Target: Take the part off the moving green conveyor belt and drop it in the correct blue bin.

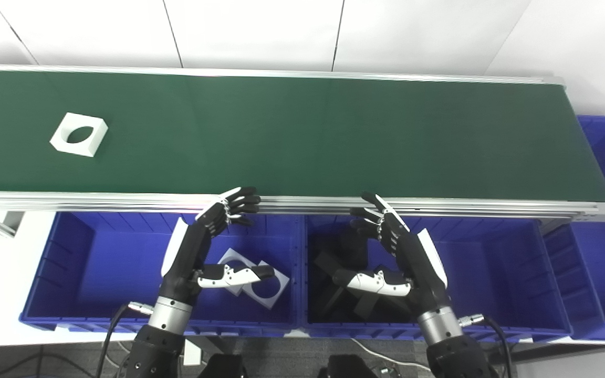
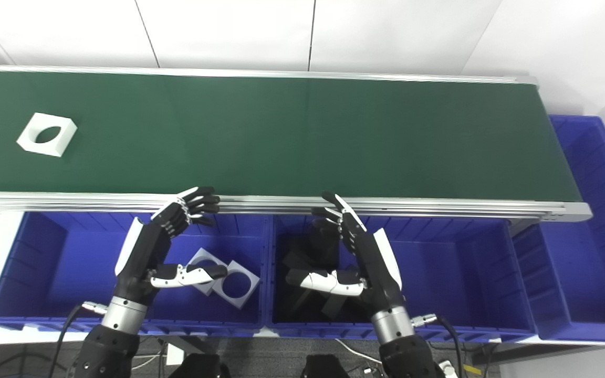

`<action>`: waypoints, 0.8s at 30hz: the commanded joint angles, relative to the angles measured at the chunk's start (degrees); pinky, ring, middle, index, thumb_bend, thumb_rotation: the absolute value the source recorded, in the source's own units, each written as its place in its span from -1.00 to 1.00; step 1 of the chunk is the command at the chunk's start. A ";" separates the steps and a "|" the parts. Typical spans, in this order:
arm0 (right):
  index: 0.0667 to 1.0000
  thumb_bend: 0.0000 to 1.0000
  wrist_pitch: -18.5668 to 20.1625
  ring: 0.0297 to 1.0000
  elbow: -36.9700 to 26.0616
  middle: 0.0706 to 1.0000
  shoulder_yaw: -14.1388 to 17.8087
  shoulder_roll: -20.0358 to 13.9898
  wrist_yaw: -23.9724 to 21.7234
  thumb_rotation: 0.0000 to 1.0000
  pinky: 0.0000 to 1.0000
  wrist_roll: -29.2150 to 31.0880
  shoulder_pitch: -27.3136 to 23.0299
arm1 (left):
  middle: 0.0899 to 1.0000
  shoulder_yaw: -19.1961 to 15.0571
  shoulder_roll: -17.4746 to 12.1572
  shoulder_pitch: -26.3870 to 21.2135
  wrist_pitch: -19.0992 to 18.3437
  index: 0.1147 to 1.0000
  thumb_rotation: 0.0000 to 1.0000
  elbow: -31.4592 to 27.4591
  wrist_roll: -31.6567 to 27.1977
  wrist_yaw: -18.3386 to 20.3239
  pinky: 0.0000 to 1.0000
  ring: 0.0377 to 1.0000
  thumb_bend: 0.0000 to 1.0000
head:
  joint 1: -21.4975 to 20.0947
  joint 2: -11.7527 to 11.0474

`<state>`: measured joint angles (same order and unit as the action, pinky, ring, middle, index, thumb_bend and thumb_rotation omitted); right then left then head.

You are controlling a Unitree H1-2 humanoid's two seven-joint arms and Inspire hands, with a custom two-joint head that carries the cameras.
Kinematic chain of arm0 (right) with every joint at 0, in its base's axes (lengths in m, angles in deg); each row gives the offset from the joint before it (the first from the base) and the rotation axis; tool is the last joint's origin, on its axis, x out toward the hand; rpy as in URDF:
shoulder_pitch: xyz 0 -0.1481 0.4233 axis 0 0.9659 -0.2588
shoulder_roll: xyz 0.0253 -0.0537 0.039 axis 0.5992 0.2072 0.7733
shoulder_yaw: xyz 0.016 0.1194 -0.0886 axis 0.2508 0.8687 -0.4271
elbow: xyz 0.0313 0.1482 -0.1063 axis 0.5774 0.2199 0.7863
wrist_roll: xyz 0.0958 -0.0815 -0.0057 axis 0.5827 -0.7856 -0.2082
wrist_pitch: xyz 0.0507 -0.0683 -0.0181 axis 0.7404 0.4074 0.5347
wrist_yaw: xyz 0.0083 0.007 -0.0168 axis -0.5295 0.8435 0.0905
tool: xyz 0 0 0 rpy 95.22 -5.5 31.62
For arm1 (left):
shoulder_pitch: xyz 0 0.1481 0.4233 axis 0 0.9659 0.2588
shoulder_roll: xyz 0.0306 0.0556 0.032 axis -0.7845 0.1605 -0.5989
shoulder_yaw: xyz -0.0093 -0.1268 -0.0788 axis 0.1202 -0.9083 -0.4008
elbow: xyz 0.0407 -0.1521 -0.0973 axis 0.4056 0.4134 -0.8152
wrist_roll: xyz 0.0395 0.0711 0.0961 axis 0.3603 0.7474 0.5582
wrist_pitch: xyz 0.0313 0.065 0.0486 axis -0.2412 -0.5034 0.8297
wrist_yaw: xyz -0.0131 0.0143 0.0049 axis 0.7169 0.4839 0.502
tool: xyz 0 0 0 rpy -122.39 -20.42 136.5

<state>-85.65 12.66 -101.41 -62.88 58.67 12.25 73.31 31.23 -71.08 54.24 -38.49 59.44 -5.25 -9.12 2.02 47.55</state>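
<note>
Fingers [image 1: 239,202] of both hands held apart, nothing gripped; white part [image 1: 79,134] seen upper left on belt [image 1: 334,136]; left hand [image 1: 202,241] best timed to meet it.

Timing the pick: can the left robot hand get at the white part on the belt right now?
Probably not yet. The white part lies far left on the belt; the open left robot hand hovers over the bin. Nothing blocks it.

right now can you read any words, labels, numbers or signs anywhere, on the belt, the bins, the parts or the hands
None: no readable text shows in either view.
Green conveyor belt: plain, no markings.
White square part with a round hole on the belt: blank.
Blue plastic bins: no labels visible.
White square parts in the left bin and dark parts in the middle bin: no print.
Left hand and right hand: both open, no lettering.
</note>
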 commanded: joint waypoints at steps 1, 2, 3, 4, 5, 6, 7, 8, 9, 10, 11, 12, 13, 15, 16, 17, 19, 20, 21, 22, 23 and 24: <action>0.84 0.62 -4.76 0.57 -0.30 0.62 0.53 -0.40 -0.28 -0.48 0.53 1.13 0.53 | 0.49 0.90 -0.16 -0.36 1.24 0.53 -0.50 -0.19 0.96 -2.02 0.25 0.44 0.67 | 2.79 -2.06; 0.84 0.62 -5.29 0.57 0.00 0.62 0.62 -0.66 -0.44 -0.48 0.54 1.45 0.72 | 0.48 1.42 -0.13 -0.28 1.24 0.53 -0.50 0.04 1.39 -2.80 0.25 0.43 0.68 | 2.79 -2.06; 0.84 0.62 -5.94 0.58 0.50 0.62 0.75 -0.93 -0.64 -0.48 0.55 1.86 0.85 | 0.48 2.00 -0.09 -0.30 1.24 0.52 -0.50 0.42 1.72 -3.55 0.24 0.43 0.68 | 4.75 -3.64; 0.85 0.62 -6.41 0.59 0.86 0.62 0.84 -1.10 -0.78 -0.47 0.56 2.12 0.91 | 0.48 2.51 -0.16 -0.36 1.24 0.52 -0.50 0.68 1.95 -4.23 0.24 0.42 0.69 | 4.75 -3.64; 0.85 0.62 -7.12 0.59 1.29 0.62 0.99 -1.46 -0.93 -0.47 0.57 2.35 1.03 | 0.48 3.18 -0.05 -0.36 1.24 0.52 -0.50 1.04 2.17 -5.06 0.24 0.42 0.69 | 6.28 -5.22; 0.86 0.62 -7.65 0.60 1.60 0.62 1.10 -1.68 -1.03 -0.46 0.57 2.51 1.11 | 0.47 3.77 -0.06 -0.41 1.24 0.50 -0.53 1.29 2.31 -5.80 0.23 0.42 0.70 | 6.28 -5.22; 0.86 0.62 -8.33 0.60 2.09 0.62 1.27 -1.85 -1.07 -0.46 0.57 2.68 1.18 | 0.47 4.49 -0.12 -0.54 1.24 0.50 -0.53 1.72 2.76 -6.83 0.22 0.41 0.71 | 7.31 -6.61; 0.85 0.63 -8.85 0.60 2.49 0.62 1.39 -1.95 -1.10 -0.47 0.57 2.82 1.20 | 0.46 5.13 -0.26 -0.69 1.24 0.48 -0.53 2.08 3.10 -7.73 0.21 0.40 0.71 | 7.47 -6.85; 0.85 0.63 -9.63 0.60 3.12 0.61 1.53 -2.00 -0.99 -0.47 0.57 2.64 1.19 | 0.46 5.90 -0.44 -0.89 1.24 0.48 -0.53 2.54 3.85 -9.06 0.21 0.40 0.71 | 8.14 -7.99; 0.85 0.63 -10.43 0.59 3.79 0.61 1.64 -2.05 -0.96 -0.47 0.55 2.55 1.16 | 0.46 6.72 -0.64 -1.13 1.24 0.47 -0.53 3.11 4.50 -10.45 0.20 0.39 0.72 | 8.57 -8.99; 0.85 0.64 -11.18 0.59 4.41 0.61 1.73 -2.12 -1.02 -0.48 0.54 2.49 1.13 | 0.45 7.60 -0.93 -1.41 1.24 0.47 -0.53 3.62 5.17 -11.88 0.19 0.38 0.73 | 8.91 -9.66; 0.85 0.63 -11.83 0.58 5.03 0.61 1.81 -2.16 -1.12 -0.48 0.52 2.67 1.07 | 0.45 8.53 -1.25 -1.73 1.24 0.46 -0.52 4.17 5.68 -13.28 0.18 0.37 0.73 | 9.21 -10.50; 0.85 0.63 -12.42 0.58 5.63 0.61 1.87 -2.20 -1.23 -0.50 0.52 2.78 0.98 | 0.44 9.53 -1.66 -2.13 1.24 0.46 -0.51 4.71 6.25 -14.83 0.17 0.36 0.73 | 9.43 -11.19; 0.85 0.63 -13.78 0.58 6.95 0.61 1.95 -2.28 -1.34 -0.52 0.50 2.79 0.76 | 0.43 11.84 -2.64 -3.12 1.24 0.46 -0.49 5.94 7.25 -18.30 0.16 0.35 0.73 | 9.80 -12.35; 0.85 0.62 -14.37 0.57 7.61 0.60 2.00 -2.28 -1.32 -0.54 0.49 2.67 0.66 | 0.42 13.06 -3.15 -3.68 1.24 0.45 -0.49 6.57 7.51 -19.98 0.15 0.34 0.74 | 9.94 -13.55; 0.85 0.62 -14.76 0.57 8.03 0.60 2.05 -2.27 -1.32 -0.54 0.48 2.60 0.59 | 0.42 14.21 -3.67 -4.16 1.24 0.45 -0.49 7.00 7.64 -21.49 0.15 0.34 0.74 | 9.94 -13.55; 0.85 0.63 -15.32 0.57 8.87 0.60 2.09 -2.25 -1.43 -0.54 0.48 2.66 0.45 | 0.41 16.06 -4.46 -4.97 1.24 0.44 -0.50 7.92 7.41 -23.75 0.15 0.32 0.75 | 9.97 -14.55; 0.85 0.63 -15.59 0.57 9.26 0.60 2.13 -2.19 -1.40 -0.54 0.48 2.60 0.39 | 0.41 16.94 -4.84 -5.35 1.24 0.44 -0.51 8.24 7.29 -24.81 0.14 0.32 0.76 | 9.99 -15.37; 0.85 0.63 -15.80 0.56 9.53 0.59 2.17 -2.14 -1.36 -0.56 0.47 2.53 0.35 | 0.40 17.74 -5.19 -5.69 1.24 0.43 -0.51 8.47 7.20 -25.78 0.14 0.31 0.77 | 9.99 -15.37; 0.85 0.64 -16.10 0.55 9.92 0.59 2.21 -2.09 -1.28 -0.57 0.46 2.39 0.26 | 0.40 18.36 -5.48 -5.96 1.24 0.43 -0.51 8.47 6.88 -26.41 0.13 0.30 0.77 | 9.99 -16.15; 0.84 0.64 -16.32 0.54 10.19 0.58 2.24 -2.05 -1.23 -0.59 0.44 2.30 0.19 | 0.40 18.90 -5.73 -6.19 1.24 0.42 -0.52 8.47 6.64 -26.97 0.13 0.31 0.78 | 9.99 -16.15; 0.84 0.65 -16.40 0.53 10.47 0.58 2.22 -2.04 -1.26 -0.60 0.44 2.25 0.06 | 0.39 19.21 -5.94 -6.36 1.24 0.42 -0.52 8.24 5.96 -26.96 0.12 0.31 0.78 | 10.17 -16.83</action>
<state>-98.52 23.68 -99.47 -65.03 57.33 14.46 74.12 50.06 -76.85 48.90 -38.49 68.84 1.40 -34.79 12.22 30.68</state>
